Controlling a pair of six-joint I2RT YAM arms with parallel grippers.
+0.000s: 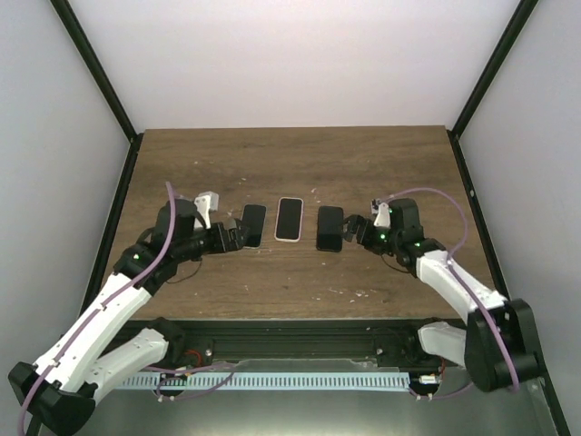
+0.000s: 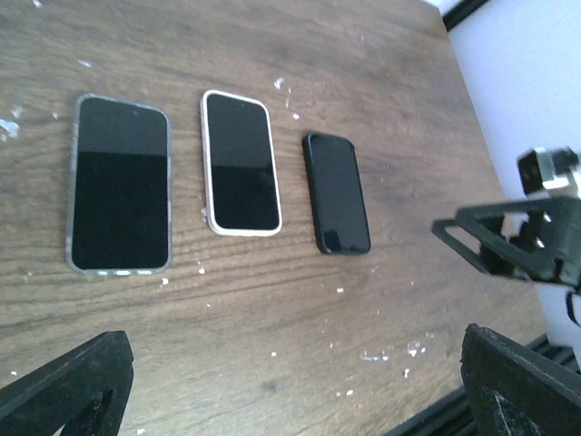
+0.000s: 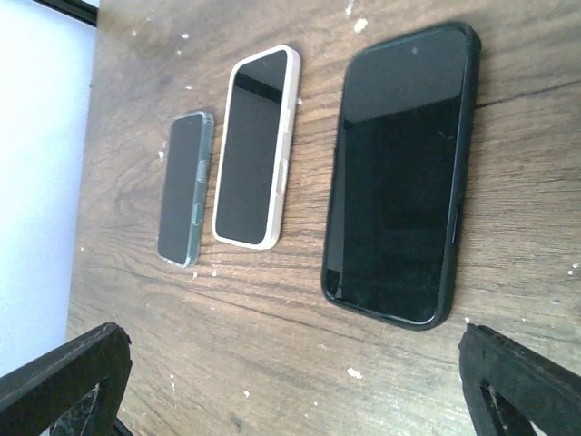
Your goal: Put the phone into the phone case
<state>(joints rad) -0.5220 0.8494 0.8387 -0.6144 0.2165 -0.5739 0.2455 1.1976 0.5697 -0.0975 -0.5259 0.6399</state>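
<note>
Three phones lie face up in a row on the wooden table (image 1: 300, 163). The left one (image 1: 253, 224) has a clear grey rim (image 2: 121, 197) (image 3: 184, 189). The middle one (image 1: 289, 219) sits in a white case (image 2: 241, 163) (image 3: 257, 147). The right one (image 1: 329, 227) has a black rim (image 2: 337, 193) (image 3: 404, 173). My left gripper (image 1: 238, 238) (image 2: 290, 391) is open and empty, just left of the clear-rimmed phone. My right gripper (image 1: 349, 229) (image 3: 290, 381) is open and empty, just right of the black-rimmed phone, and it also shows in the left wrist view (image 2: 517, 241).
White specks dot the wood (image 2: 413, 348). Black frame rails run along the table's left edge (image 1: 123, 200) and right edge (image 1: 472, 200). White walls stand behind and at the sides. The arm bases and a rail sit at the near edge (image 1: 300, 345).
</note>
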